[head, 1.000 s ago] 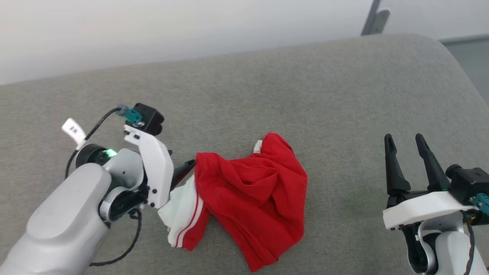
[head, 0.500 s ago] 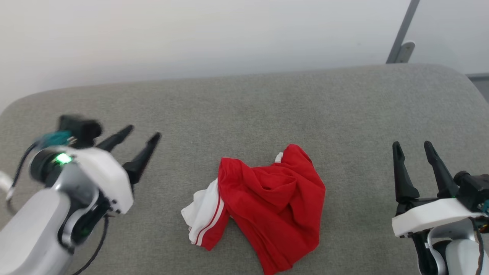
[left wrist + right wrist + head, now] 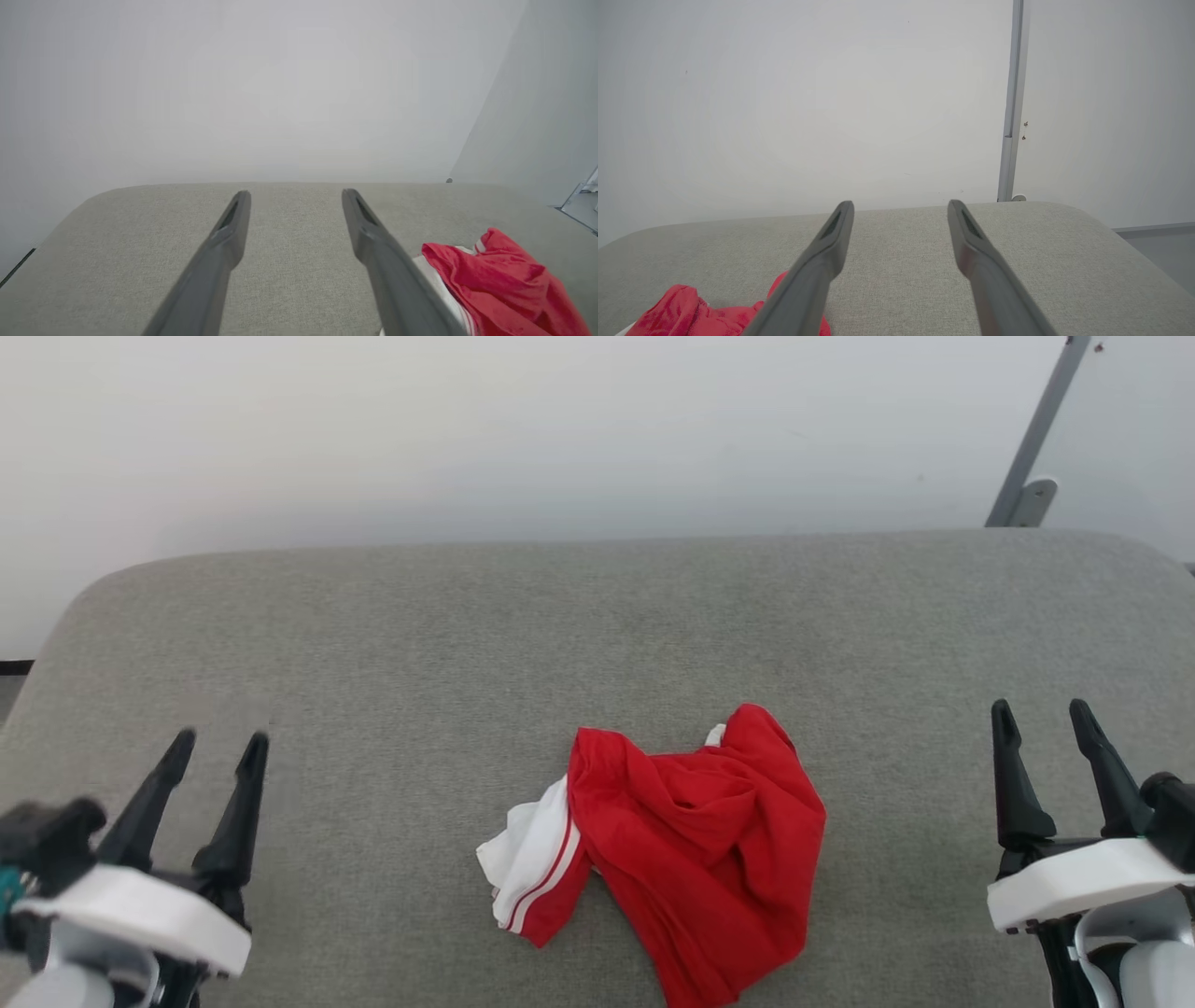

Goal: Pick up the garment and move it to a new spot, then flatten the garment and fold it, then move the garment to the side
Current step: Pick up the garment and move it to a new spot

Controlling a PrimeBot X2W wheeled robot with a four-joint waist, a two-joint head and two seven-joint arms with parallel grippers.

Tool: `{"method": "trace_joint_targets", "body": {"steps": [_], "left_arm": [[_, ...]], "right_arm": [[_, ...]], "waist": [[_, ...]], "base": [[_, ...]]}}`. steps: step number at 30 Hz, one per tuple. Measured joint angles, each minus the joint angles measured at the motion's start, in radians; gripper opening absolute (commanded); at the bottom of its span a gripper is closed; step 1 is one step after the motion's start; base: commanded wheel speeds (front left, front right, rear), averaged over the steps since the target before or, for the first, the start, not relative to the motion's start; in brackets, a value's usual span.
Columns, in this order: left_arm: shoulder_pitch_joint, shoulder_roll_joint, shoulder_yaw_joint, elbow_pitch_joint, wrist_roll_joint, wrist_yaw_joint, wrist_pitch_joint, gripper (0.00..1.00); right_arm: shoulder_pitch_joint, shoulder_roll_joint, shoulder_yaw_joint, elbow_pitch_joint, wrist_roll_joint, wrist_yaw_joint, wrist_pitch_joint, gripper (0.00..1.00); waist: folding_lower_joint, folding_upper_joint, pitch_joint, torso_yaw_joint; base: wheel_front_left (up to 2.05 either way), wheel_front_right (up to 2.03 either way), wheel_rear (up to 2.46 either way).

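The garment (image 3: 695,854) is a red shirt lying crumpled near the front middle of the grey cushioned surface (image 3: 560,635), one white sleeve with red stripes sticking out at its left. My left gripper (image 3: 219,749) stands open at the lower left, well clear of the cloth, with nothing between its fingers. At the lower right my right gripper (image 3: 1041,719) is open too and holds nothing. The left wrist view has the garment (image 3: 504,284) to the right of the left gripper (image 3: 295,197). In the right wrist view the garment (image 3: 691,312) lies left of the right gripper (image 3: 900,207).
A pale wall (image 3: 467,429) rises right behind the surface. A grey metal post (image 3: 1032,457) with a bracket stands at the back right corner. The surface ends in rounded corners at the left (image 3: 65,625) and right.
My left gripper has moved away from the garment's sleeve side and pulled back to the lower left. The camera has tilted, so the whole picture shifted. The garment lies where it was dropped.
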Motion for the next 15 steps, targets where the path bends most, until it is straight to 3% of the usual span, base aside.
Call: {"method": "trace_joint_targets", "body": {"steps": [7,15], "left_arm": [[0.122,-0.055,0.110,-0.026,0.046,0.004,-0.016,1.00],[0.220,-0.178,0.261,-0.026,0.144,-0.065,-0.016,1.00]], "right_arm": [[0.014,-0.007,-0.001,0.011,0.000,0.000,-0.005,1.00],[0.034,-0.009,-0.003,0.025,0.000,0.000,-0.025,1.00]], "waist": [[0.0000,0.0001,-0.010,0.023],[0.0000,0.0000,-0.018,0.041]], "base": [[0.00,0.00,0.00],[0.00,0.00,0.00]]}}
